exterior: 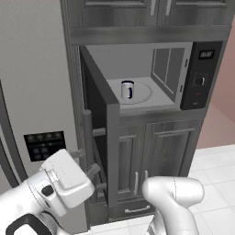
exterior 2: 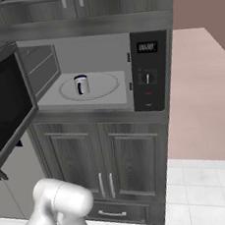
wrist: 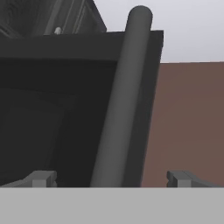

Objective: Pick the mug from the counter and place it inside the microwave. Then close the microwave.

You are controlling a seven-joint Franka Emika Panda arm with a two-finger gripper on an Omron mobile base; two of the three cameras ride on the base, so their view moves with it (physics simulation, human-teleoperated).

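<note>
- Dark grey kitchen cabinets (exterior 2: 115, 158) frame a built-in microwave (exterior 2: 100, 76), with a grey fridge (exterior: 32, 92) on its left and a pinkish-brown wall to the right.
- Microwave door (exterior: 98, 124) stands swung out to the left, its dark glass face showing in the right base view.
- Door handle (wrist: 120, 105), a long dark bar, runs along the door's free edge.
- Gripper (wrist: 111, 178) is released, jaws spread wide, the handle bar rising between the two fingertips, nearer the left one; contact cannot be told.
- Mug (exterior: 127, 89) stands upright near the middle of the round white turntable (exterior 2: 104, 88) inside the microwave, well apart from the gripper, beyond the open door.
- Control panel (exterior 2: 148, 73) carries a small display and a knob; its writing is too small to read.
</note>
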